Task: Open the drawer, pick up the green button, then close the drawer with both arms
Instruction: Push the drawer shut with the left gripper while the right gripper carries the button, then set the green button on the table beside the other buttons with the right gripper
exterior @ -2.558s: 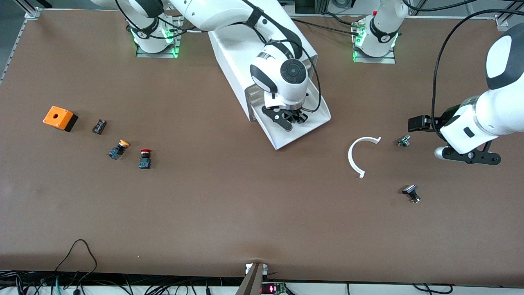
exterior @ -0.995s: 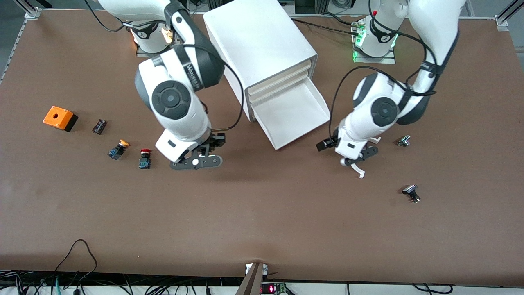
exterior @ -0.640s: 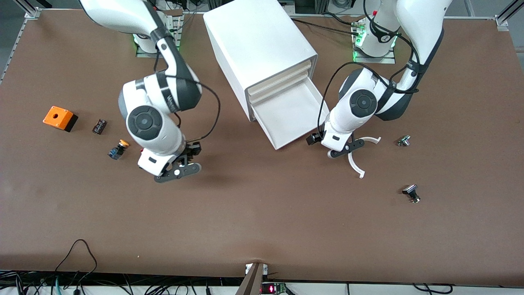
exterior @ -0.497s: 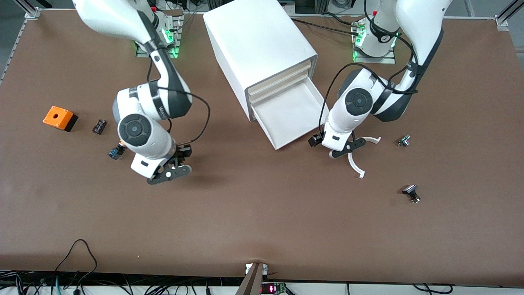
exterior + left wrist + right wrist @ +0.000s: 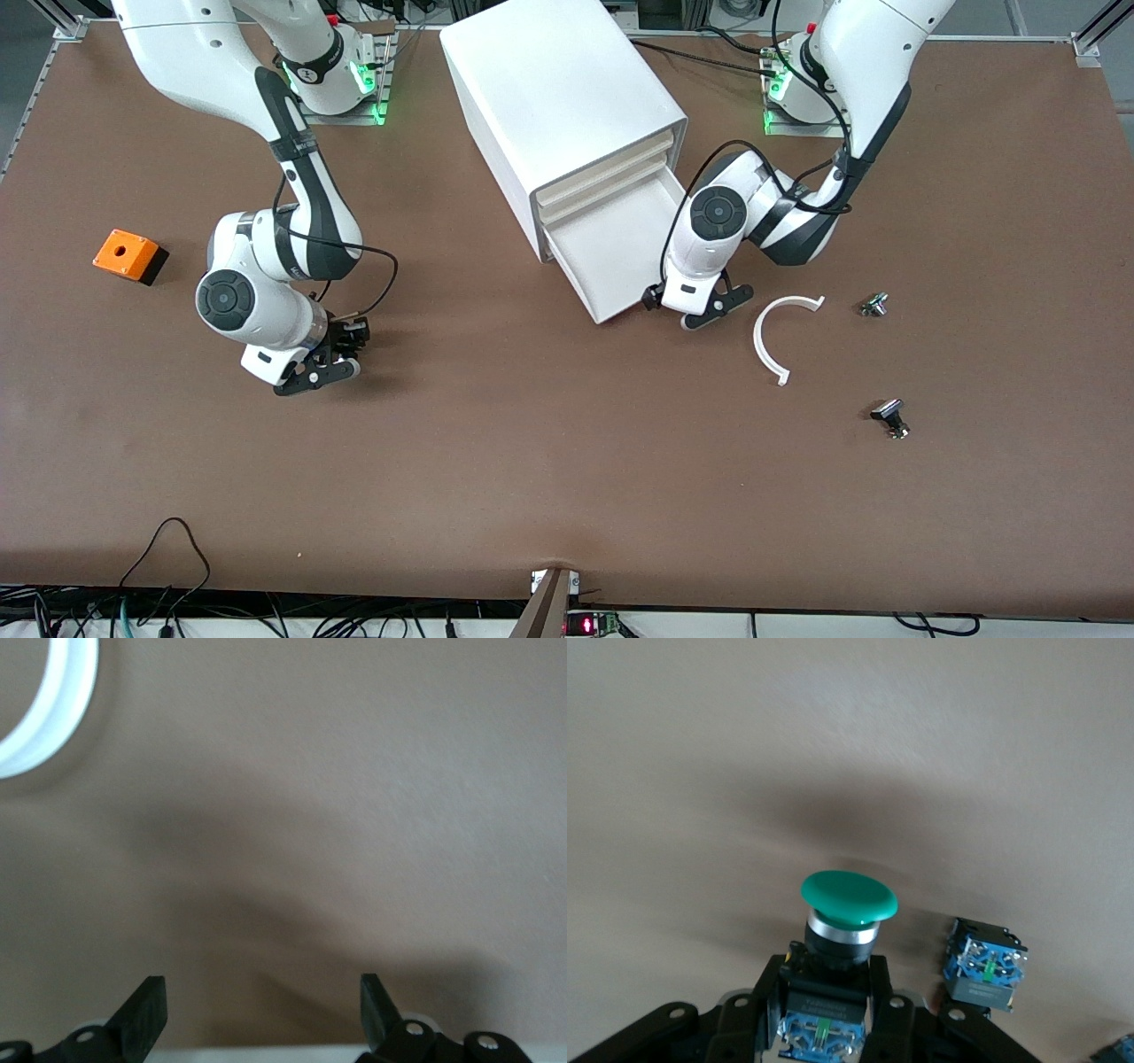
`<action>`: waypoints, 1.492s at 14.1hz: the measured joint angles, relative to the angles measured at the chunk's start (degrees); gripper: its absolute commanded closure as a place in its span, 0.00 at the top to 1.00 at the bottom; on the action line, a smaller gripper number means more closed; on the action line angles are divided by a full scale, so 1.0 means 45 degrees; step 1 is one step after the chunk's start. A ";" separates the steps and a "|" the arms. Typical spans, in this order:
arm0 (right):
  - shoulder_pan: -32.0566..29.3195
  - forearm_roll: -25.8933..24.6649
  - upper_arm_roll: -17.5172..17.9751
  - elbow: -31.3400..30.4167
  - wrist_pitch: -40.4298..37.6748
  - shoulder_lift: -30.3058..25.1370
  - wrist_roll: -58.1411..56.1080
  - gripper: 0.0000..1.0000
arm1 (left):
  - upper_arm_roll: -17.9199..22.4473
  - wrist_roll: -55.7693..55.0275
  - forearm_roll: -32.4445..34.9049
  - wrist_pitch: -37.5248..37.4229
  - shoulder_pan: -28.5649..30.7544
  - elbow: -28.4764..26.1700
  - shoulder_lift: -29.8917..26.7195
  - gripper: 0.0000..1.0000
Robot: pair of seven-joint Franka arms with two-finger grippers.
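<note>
The left pincer (image 5: 694,310) — spread, empty — hangs just beside the open drawer (image 5: 631,252) front, nearer it than the right pincer (image 5: 829,1010), which grips the green button (image 5: 847,914).

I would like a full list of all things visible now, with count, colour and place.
cabinet: 1, white, between the arm bases.
drawer: 1, white, lowest, pulled open.
button: 1, green cap, in the right gripper.
contact blocks: 2, blue-black, on the table beside the button.
box: 1, orange, right arm's end.
curved strip: 1, white, beside the drawer.
small parts: 2, dark, left arm's end.
left gripper: open, at the drawer front.
right gripper: shut on the button.
</note>
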 measured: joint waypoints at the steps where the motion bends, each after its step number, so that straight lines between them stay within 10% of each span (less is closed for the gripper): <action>1: 0.0001 0.0001 0.0011 -0.0318 0.0349 0.0004 0.0000 0.10 | -0.0362 -0.0044 -0.0064 -0.0191 0.0098 0.0006 -0.0001 0.97; 4: 0.0009 0.0001 0.0058 -0.0758 0.0682 0.0033 0.0000 0.81 | -0.1438 -0.0246 -0.1103 -0.1161 0.0191 0.0007 -0.0003 0.97; 6: 0.0009 0.0001 0.0058 -0.0759 0.0715 0.0024 0.0000 0.97 | -0.1927 -0.0256 -0.1365 -0.1546 0.0184 0.0007 -0.0003 0.97; 21: 0.0000 -0.0588 0.0002 -0.0130 -0.1734 -0.4694 -0.0169 0.99 | -0.3133 -0.0108 -0.1408 -0.2927 0.0376 0.0714 0.0400 0.98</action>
